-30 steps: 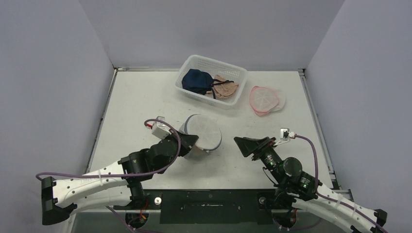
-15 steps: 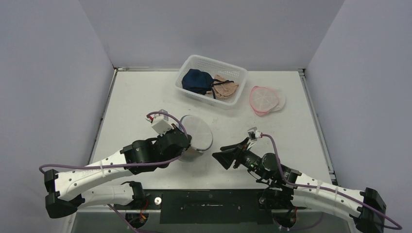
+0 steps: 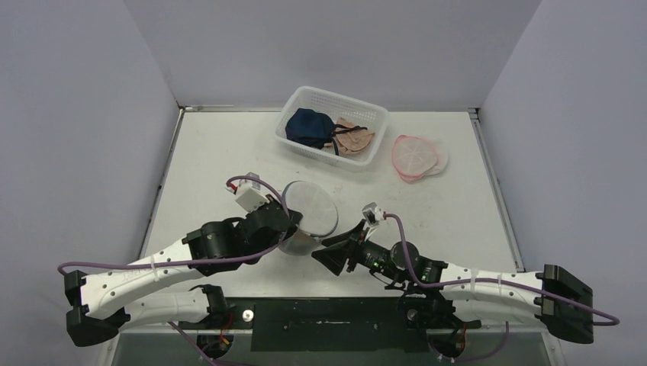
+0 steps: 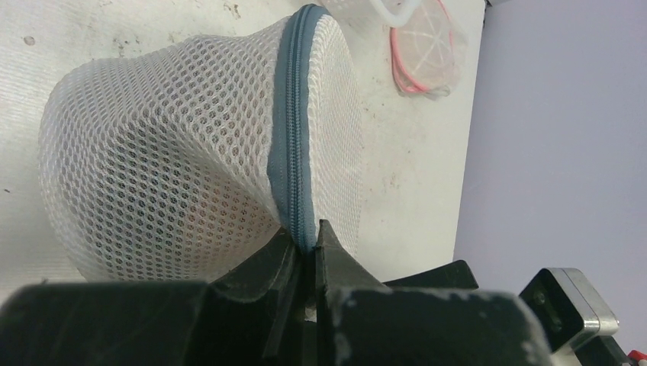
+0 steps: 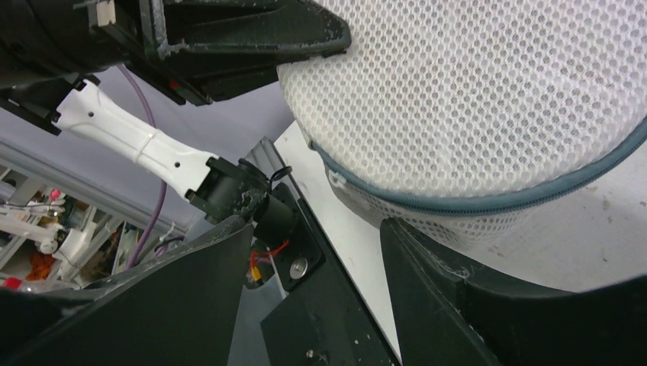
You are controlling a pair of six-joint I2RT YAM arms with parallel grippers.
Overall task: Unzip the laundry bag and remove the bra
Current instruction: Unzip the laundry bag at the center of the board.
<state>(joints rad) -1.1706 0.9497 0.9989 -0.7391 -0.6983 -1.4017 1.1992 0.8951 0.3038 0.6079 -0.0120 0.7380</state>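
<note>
The laundry bag (image 3: 311, 213) is a white mesh drum with a blue-grey zipper (image 4: 292, 137) round its rim, lying tilted at mid-table. My left gripper (image 3: 293, 226) comes at it from the left and is shut on the zipper seam (image 4: 307, 238). My right gripper (image 3: 331, 250) is open just below and right of the bag. Its one finger (image 5: 427, 267) lies against the mesh under the zipper (image 5: 488, 204), and nothing sits between the jaws (image 5: 317, 229). The bra is hidden; only a faint pinkish tint shows through the mesh (image 4: 206, 221).
A white basket (image 3: 365, 107) at the back holds navy and beige garments. A flat pink-rimmed mesh pouch (image 3: 416, 156) lies to its right. The table's near edge and the arm bases lie right below both grippers. Walls close in the left, right and back.
My right arm has swung left across the table to the bag, and its jaws have narrowed. My left gripper has kept its hold and shifted the bag slightly.
</note>
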